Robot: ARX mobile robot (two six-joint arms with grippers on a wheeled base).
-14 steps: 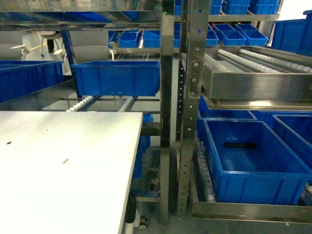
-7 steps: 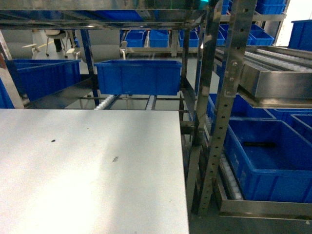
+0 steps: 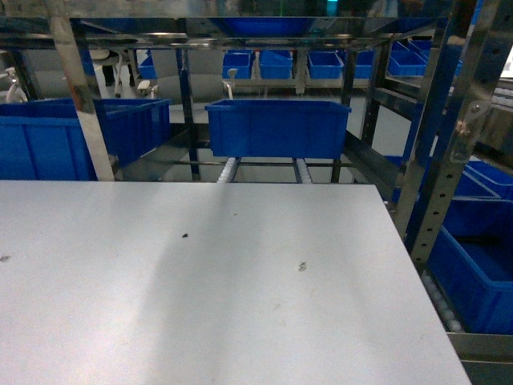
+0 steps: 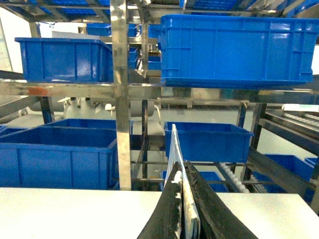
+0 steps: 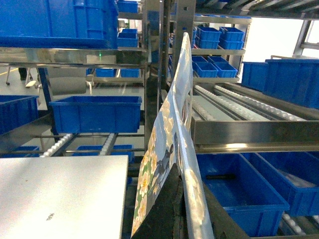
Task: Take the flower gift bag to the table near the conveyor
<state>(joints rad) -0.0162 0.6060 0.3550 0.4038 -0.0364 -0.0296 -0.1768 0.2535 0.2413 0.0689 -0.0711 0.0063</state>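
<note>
The flower gift bag [image 5: 167, 129], flat and glossy with a whitish and tan-brown pattern on pale blue, stands on edge in the right wrist view. My right gripper [image 5: 183, 174] is shut on its lower part, out past the right edge of the table [image 5: 60, 194]. In the left wrist view my left gripper [image 4: 181, 167] is shut on a thin white edge of the bag [image 4: 174, 144], above the table [image 4: 75, 209]. The conveyor [image 3: 227, 170] runs behind the table's far edge, with white rollers under a blue bin. Neither gripper nor the bag shows in the head view.
A blue bin [image 3: 277, 128] sits on the rollers behind the table [image 3: 200, 305]. Steel rack uprights [image 3: 449, 160] stand at the right, with blue bins [image 3: 481, 273] low beside them. More roller tracks [image 5: 234, 104] and an open blue bin [image 5: 239, 189] lie right of the bag.
The head view has swung left. The table now fills most of the frame, and the steel uprights and the blue bins have slid toward the right edge.
</note>
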